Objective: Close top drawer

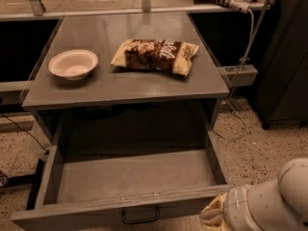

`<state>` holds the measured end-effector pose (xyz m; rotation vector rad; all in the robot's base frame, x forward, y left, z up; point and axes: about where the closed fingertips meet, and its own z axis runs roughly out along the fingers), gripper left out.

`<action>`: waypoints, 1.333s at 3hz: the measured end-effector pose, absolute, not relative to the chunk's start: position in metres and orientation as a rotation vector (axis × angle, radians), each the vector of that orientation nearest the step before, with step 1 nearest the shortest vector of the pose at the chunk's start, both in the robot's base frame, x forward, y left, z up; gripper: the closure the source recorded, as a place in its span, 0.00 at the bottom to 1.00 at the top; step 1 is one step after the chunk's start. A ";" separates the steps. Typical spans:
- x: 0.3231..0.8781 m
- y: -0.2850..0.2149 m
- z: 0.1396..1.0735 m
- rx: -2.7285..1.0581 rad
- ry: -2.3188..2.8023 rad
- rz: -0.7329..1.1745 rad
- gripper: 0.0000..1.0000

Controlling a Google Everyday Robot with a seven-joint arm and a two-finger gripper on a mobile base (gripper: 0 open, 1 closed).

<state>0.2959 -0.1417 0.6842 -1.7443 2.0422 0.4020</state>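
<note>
Grey cabinet top (120, 83), speckled floor (262, 148), hand (214, 215) beside open top drawer (72, 213)

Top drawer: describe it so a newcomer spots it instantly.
Find the grey cabinet bearing a white bowl and chip bag. The top drawer juts out below that top, gripper at its front right corner. Its marks: pulled open, black wire handle in front.

White bowl (73, 64) beside snack bag (155, 56)
</note>
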 end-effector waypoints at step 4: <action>0.317 -0.132 0.651 -1.677 2.039 0.340 0.35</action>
